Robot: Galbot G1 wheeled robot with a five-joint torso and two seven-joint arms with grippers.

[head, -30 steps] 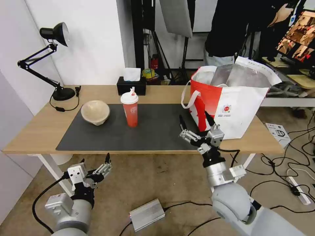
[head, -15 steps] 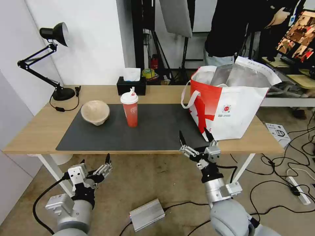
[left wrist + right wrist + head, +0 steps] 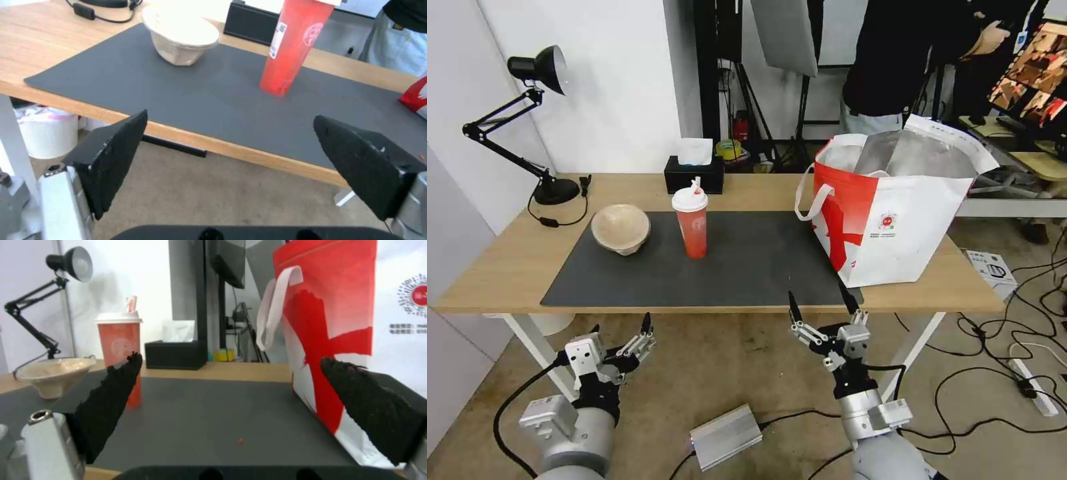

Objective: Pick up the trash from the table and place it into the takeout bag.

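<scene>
On the dark mat of the table stand a beige pulp bowl and a red paper cup with white lid and straw. At the table's right end stands the takeout bag, white and red, its foil-lined mouth open. My right gripper hangs open and empty above tabletop height at the front edge, in front of the bag's left corner. Low at the front left, in front of the table and above tabletop height, my left gripper is open and empty.
A black tissue box stands behind the cup. A black desk lamp and its cord occupy the back left corner. Cables and a silver power unit lie on the floor. A person stands behind the bag.
My right gripper has dropped and drawn back from beside the bag's front corner to the table's front edge. The left arm, bowl, cup and bag have stayed put.
</scene>
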